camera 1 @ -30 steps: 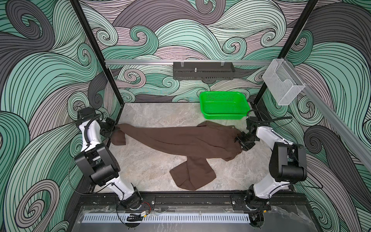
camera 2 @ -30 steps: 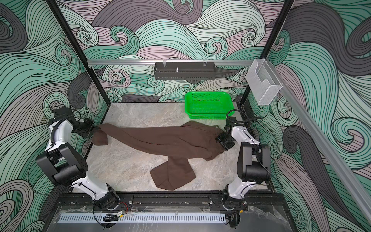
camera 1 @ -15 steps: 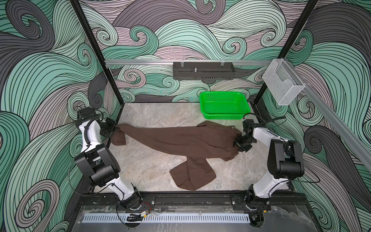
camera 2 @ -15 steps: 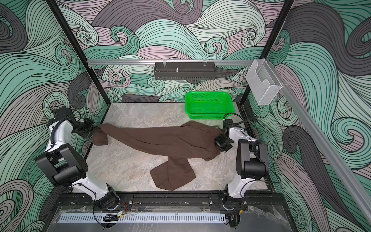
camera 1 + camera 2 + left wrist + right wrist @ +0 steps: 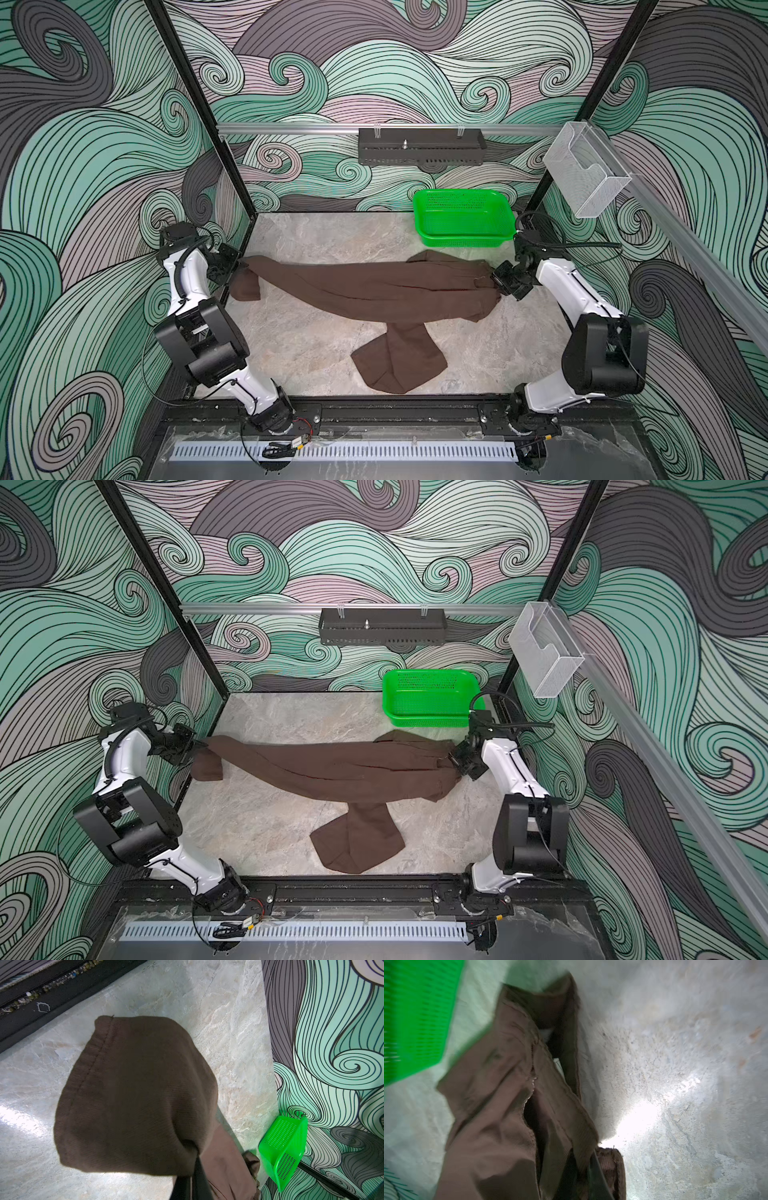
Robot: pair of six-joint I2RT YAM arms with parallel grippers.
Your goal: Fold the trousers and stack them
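Observation:
The dark brown trousers [image 5: 374,286] [image 5: 332,766] stretch across the marble table between my two grippers in both top views. One leg runs left to my left gripper [image 5: 239,266] [image 5: 203,744], which is shut on its hem end. That hem [image 5: 135,1095] hangs bunched in front of the left gripper [image 5: 194,1152]. The other leg [image 5: 399,361] lies bent toward the front edge. My right gripper [image 5: 496,282] [image 5: 455,760] is shut on the waistband end. In the right wrist view the waistband [image 5: 571,1118] runs down between the dark fingers [image 5: 596,1174].
A bright green basket [image 5: 463,216] [image 5: 432,696] [image 5: 282,1147] [image 5: 415,1012] stands at the back right, just behind the waist end. A black tray [image 5: 422,145] hangs on the back rail, a clear holder [image 5: 586,170] on the right rail. A black rail [image 5: 395,411] borders the front.
The right gripper's jaws have closed on the waistband end and shifted slightly toward the back. The left arm and the leg it holds have not moved.

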